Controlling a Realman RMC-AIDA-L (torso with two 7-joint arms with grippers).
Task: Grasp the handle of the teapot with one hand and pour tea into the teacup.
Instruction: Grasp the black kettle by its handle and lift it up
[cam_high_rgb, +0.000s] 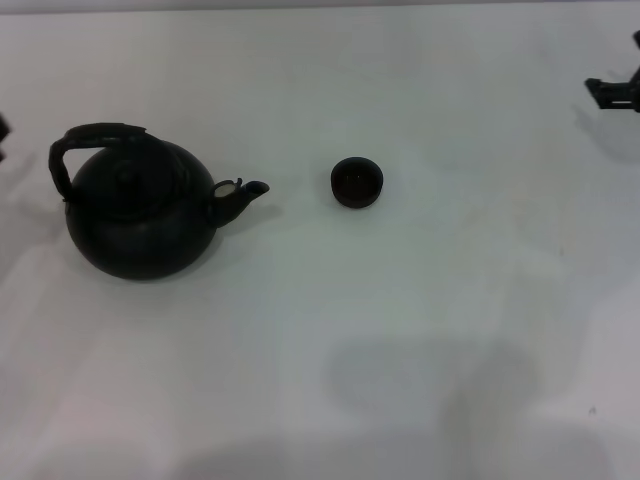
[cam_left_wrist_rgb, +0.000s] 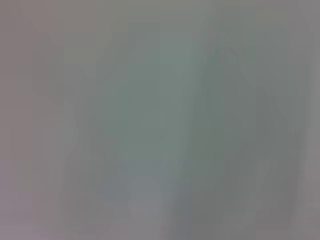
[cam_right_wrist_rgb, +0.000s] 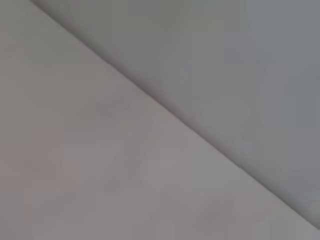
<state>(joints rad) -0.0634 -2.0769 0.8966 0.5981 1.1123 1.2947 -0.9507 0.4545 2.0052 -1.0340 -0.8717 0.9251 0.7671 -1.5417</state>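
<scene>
You see the right gripper (cam_high_rgb: 618, 92) at the table's (cam_high_rgb: 420, 330) far right edge, fingers open, well apart from the teacup (cam_high_rgb: 357, 183), which sits near the spout of the upright teapot (cam_high_rgb: 140, 212).

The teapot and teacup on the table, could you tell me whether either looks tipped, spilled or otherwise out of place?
Nothing stands out. The teapot sits upright on the table, handle arched over its top, spout toward the teacup, which stands upright and apart. No spill shows. The right gripper is at the table's edge.
</scene>
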